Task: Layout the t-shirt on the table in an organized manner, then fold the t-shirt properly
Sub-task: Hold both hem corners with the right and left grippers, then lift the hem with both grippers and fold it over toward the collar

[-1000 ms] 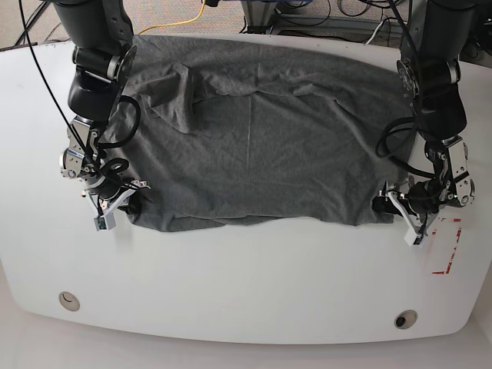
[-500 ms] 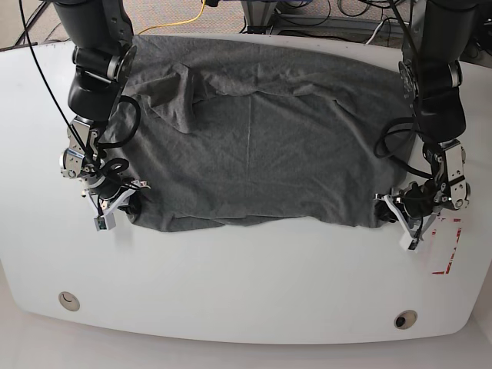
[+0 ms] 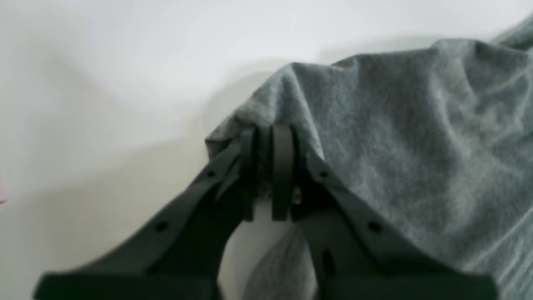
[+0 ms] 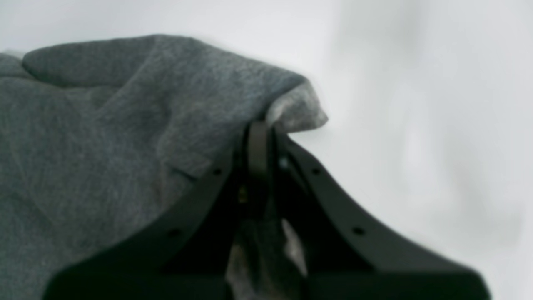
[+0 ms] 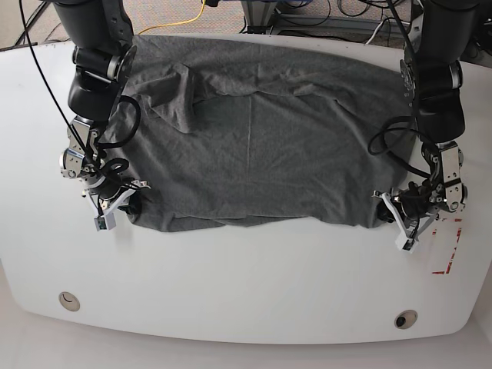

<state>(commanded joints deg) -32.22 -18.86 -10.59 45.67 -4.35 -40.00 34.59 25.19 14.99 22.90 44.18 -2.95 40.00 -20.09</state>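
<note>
A grey t-shirt [image 5: 261, 138] lies spread across the far half of a glossy white table [image 5: 231, 284], seen from above. It reaches almost to the table's far edge, and its near edge runs unevenly across the middle of the table. The cloth is mostly flat but wrinkled, with a raised fold of fabric on the shirt's upper part toward the side where the right arm stands. The right gripper [image 5: 115, 204] sits low at one near corner of the t-shirt, and its wrist camera shows the two dark jaws pressed together with a bunched corner of grey cloth [image 4: 287, 104] pinched between them. The left gripper [image 5: 396, 215] sits at the opposite near corner of the t-shirt, and its wrist camera likewise shows the jaws closed tight on a peak of cloth [image 3: 283, 83] lifted slightly off the white surface. Just beyond the t-shirt's corner held by the left gripper is a red dashed mark [image 5: 450, 246] on the table. Two round holes [image 5: 69, 300] sit near the table's front edge, well apart from the t-shirt.
</note>
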